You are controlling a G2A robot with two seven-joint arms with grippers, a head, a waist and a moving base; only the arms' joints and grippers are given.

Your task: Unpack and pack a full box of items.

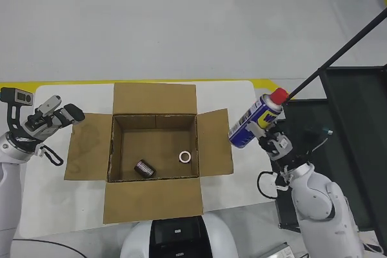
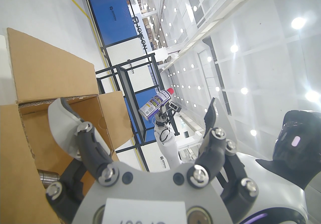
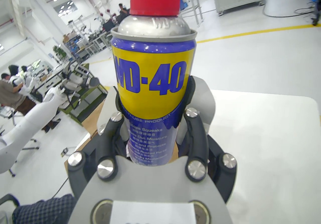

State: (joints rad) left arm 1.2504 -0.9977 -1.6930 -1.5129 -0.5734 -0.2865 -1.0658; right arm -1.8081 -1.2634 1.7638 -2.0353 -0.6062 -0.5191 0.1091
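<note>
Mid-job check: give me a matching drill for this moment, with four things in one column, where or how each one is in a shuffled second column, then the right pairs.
Things:
1. spray can
2. dark cylinder
3. white ring
4. left gripper

States:
A. open, beside the left flap of the box
B. lying on the box floor, toward the robot's side
C. held in the right gripper, outside the box
D. on the box floor, by its right wall

Pairs: 1-C, 2-B, 3-D, 4-A.

A white table [image 1: 51, 200] with rounded corners carries one open cardboard box [image 1: 153, 201] at its centre, flaps spread toward twelve, three, six and nine o'clock.
</note>
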